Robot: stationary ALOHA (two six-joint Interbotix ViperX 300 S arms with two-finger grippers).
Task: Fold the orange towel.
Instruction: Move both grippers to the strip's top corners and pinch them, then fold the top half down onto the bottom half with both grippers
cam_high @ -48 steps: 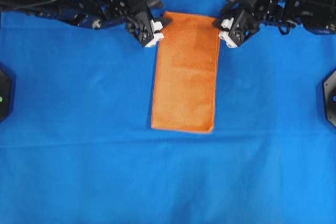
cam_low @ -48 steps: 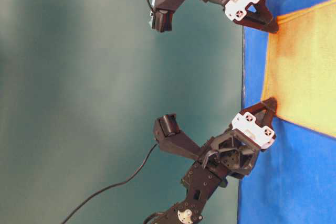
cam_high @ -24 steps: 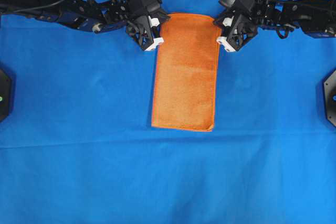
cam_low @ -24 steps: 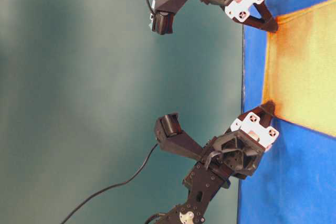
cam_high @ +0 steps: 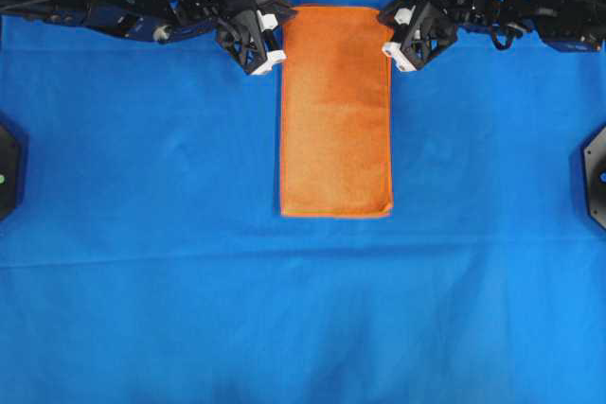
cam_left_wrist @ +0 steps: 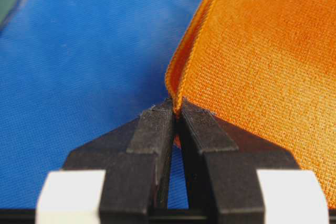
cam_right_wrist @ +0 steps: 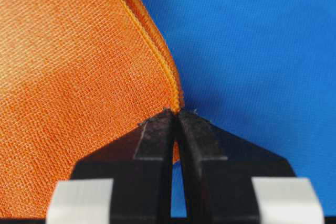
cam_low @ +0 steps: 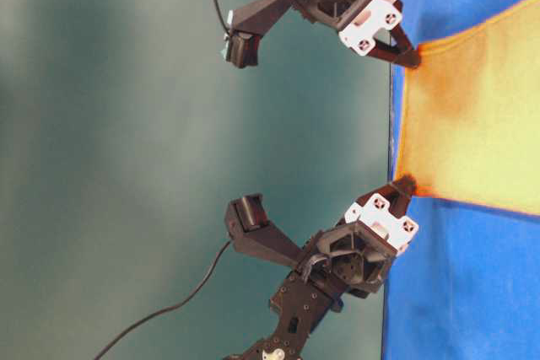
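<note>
Where towel lies, blue tablecloth [cam_high: 142,234] – teal backdrop [cam_low: 126,124]

Your orange towel [cam_high: 336,111] is folded into a long, narrow rectangle on the blue surface, running from the far edge toward the middle. Its near end lies flat and square. Its two far corners are lifted slightly, showing doubled hemmed edges and a fine woven texture.

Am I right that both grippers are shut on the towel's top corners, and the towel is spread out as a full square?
Not a square. The overhead view shows the towel already folded into a long narrow rectangle. The left gripper and right gripper are indeed shut on its top corners.
</note>
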